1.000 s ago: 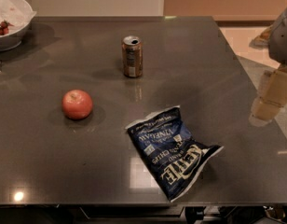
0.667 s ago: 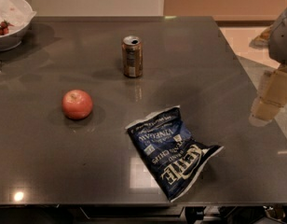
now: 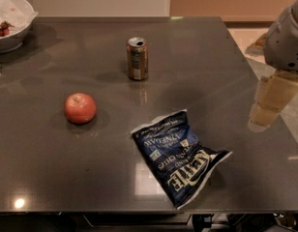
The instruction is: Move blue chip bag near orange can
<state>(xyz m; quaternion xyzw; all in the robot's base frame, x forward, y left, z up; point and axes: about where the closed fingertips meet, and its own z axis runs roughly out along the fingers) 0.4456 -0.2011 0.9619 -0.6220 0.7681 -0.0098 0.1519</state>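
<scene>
The blue chip bag (image 3: 178, 156) lies flat near the table's front edge, right of centre, navy foil with white "Kettle" lettering. The orange can (image 3: 137, 58) stands upright toward the back, centre of the table, well apart from the bag. My gripper (image 3: 268, 105) hangs at the right edge of the view over the table's right side, pale and blurred, to the right of and a little behind the bag, touching nothing.
A red-orange apple (image 3: 80, 108) sits on the dark table (image 3: 52, 168) left of the bag. A white bowl (image 3: 11, 21) with food stands at the back left corner. The table's right edge runs just beside the gripper.
</scene>
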